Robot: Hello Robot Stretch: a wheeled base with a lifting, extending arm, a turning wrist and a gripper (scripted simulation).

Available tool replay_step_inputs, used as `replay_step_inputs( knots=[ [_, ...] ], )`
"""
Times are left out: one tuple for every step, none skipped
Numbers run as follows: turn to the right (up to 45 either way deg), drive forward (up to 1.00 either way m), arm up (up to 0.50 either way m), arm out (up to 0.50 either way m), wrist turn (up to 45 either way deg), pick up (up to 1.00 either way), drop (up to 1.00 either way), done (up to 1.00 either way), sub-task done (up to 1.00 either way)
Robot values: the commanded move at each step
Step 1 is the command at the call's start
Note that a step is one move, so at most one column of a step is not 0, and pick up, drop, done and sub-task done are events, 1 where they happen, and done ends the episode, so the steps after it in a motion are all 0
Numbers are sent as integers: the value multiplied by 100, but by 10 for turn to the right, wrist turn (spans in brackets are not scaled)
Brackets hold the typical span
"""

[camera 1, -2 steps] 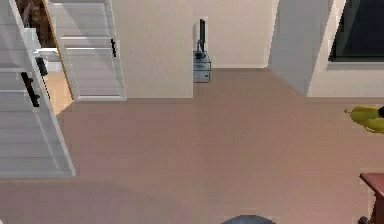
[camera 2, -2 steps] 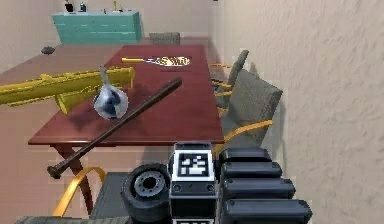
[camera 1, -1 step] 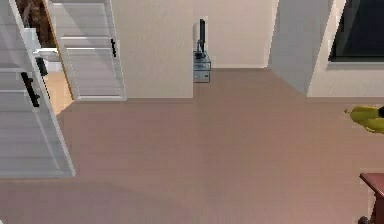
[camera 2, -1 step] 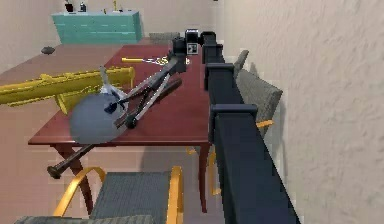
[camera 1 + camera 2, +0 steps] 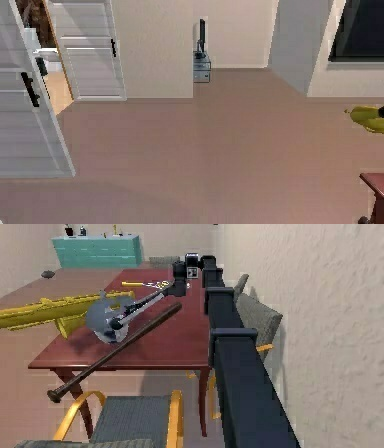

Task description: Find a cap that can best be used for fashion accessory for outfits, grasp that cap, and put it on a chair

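— Where were the fingers (image 5: pixel 150 300) logged?
— The gripper (image 5: pixel 140 309) was seen against the red-brown table (image 5: pixel 165 349), at the far end of the dark arm (image 5: pixel 235 354); whether anything was held could not be told.
— And the grey-blue thing?
— A grey-blue see-through rounded thing (image 5: pixel 103 319) was noted right at the fingertips; contact could not be judged; a dark bat (image 5: pixel 120 350) was laid slantwise just on the near side of the fingers; a long yellow object (image 5: pixel 45 312) was recorded reaching up to the rounded thing, close to the fingers.
— Chairs?
— One grey-cushioned chair (image 5: pixel 130 419) was marked at the table's near edge, well apart from the fingers; a second chair (image 5: pixel 258 319) was seen behind the arm.
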Motion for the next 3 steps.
replay_step_inputs(
  knots=[
    [0,0,-36,0,0,0,0,0,0],
    [0,0,-50,0,0,0,0,0,0],
    [0,0,0,0,0,0,100,0,0]
  ],
)
